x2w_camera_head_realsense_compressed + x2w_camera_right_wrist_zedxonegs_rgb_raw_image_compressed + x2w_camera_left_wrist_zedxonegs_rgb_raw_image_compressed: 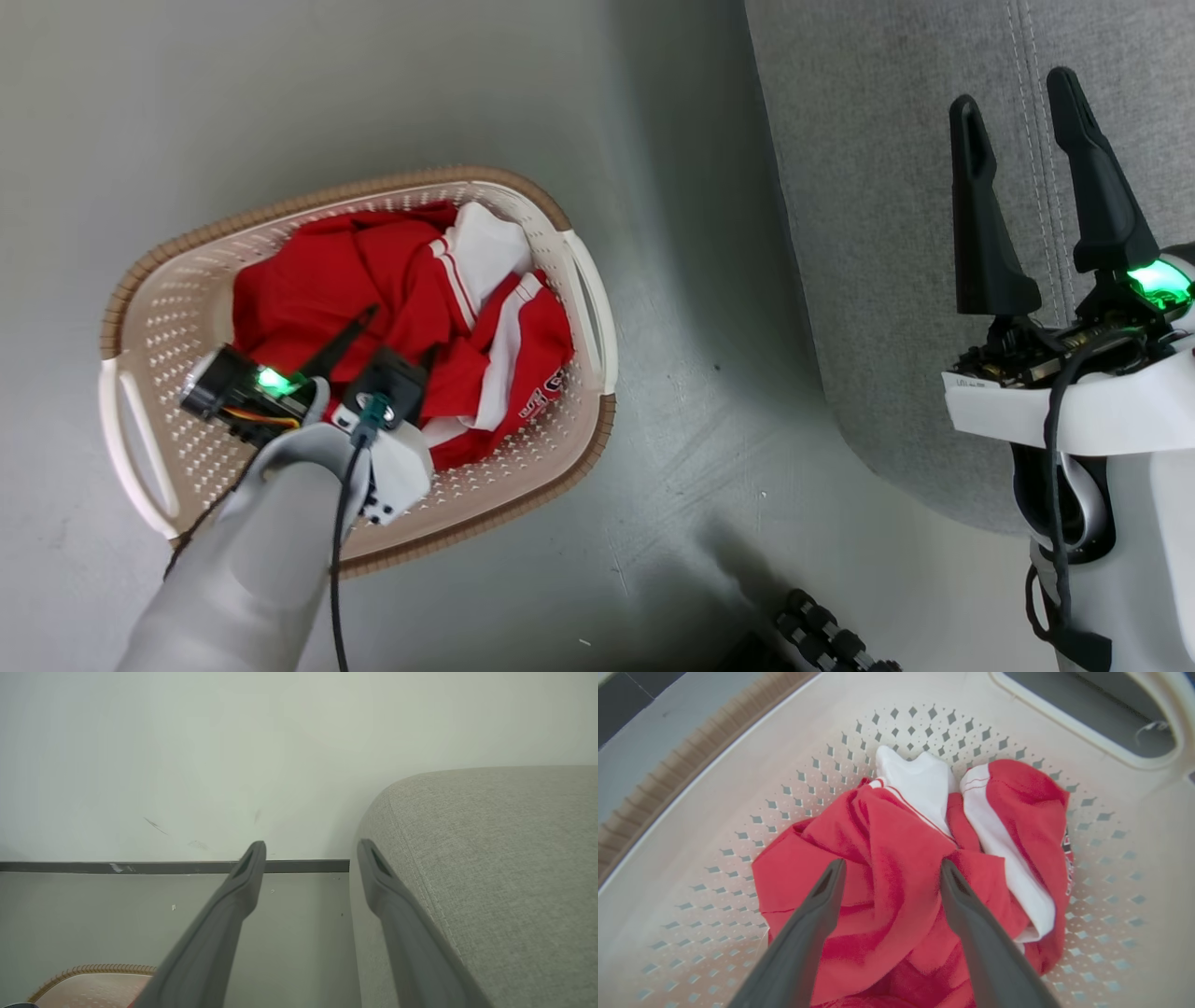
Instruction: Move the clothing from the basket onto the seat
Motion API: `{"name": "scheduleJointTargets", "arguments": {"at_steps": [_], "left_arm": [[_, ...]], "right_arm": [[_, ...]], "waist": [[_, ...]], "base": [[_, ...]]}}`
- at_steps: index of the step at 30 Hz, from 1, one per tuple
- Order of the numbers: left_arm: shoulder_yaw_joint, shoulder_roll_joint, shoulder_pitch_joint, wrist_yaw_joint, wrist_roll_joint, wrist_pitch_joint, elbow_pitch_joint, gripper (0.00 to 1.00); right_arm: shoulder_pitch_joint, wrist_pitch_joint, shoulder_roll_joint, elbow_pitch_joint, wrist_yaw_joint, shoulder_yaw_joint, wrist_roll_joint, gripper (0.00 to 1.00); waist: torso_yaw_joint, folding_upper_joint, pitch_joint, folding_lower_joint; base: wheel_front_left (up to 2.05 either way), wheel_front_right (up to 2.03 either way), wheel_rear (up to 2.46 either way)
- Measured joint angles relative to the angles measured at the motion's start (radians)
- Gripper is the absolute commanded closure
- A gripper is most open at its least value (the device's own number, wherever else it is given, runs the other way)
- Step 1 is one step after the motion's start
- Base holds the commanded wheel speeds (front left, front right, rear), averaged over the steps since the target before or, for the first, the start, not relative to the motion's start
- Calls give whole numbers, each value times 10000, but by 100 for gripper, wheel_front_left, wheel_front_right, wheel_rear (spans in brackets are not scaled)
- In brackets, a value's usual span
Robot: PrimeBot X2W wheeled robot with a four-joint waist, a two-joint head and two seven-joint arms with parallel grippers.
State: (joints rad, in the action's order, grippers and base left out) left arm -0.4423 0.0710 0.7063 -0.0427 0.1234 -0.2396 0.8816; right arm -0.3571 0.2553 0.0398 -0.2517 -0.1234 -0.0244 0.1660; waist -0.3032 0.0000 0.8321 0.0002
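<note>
The clothing (pixel 308 289) is a crumpled red heap with white stripes and a white collar, lying in the cream perforated basket (pixel 177 308) on the floor at the left. My left gripper (pixel 392 338) reaches down into the basket and is open. In the left wrist view the left gripper (pixel 893 863) straddles a raised red fold of the clothing (pixel 887 821); I cannot tell whether the tips touch the cloth. The basket wall (pixel 738 788) curves around the heap. My right gripper (pixel 1016 93) is open and empty above the grey seat (pixel 887 233). In the right wrist view the right gripper (pixel 311 843) points past the seat's rounded corner (pixel 490 858).
Grey floor (pixel 691 392) separates the basket from the seat. A black ribbed hose (pixel 831 635) lies at the bottom edge. The right wrist view shows a pale wall with a dark baseboard (pixel 140 866) and a piece of the basket's brown rim (pixel 93 969) at lower left.
</note>
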Motion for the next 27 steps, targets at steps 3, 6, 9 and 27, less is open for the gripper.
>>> {"name": "scheduleJointTargets", "arguments": {"at_steps": [3,6,9,27], "left_arm": [[240,163,260,-163,-54,-8,105,0],[426,378,534,-382,-88,-8,182,0],[500,552,762,-525,-86,-10,313,0],[525,644,1284,-606,-77,-12,959,100]], "right_arm": [[-173,0,0,31,0,-50,38,0],[-343,0,0,44,0,-107,105,0],[-550,0,0,77,0,-165,217,0],[-1634,2,2,428,0,-324,451,0]], "waist": [[-142,0,257,0],[-275,0,500,0],[-398,0,721,0],[-750,0,1362,0]], "base": [[0,0,0],[0,0,0],[0,0,0],[0,0,0]]}}
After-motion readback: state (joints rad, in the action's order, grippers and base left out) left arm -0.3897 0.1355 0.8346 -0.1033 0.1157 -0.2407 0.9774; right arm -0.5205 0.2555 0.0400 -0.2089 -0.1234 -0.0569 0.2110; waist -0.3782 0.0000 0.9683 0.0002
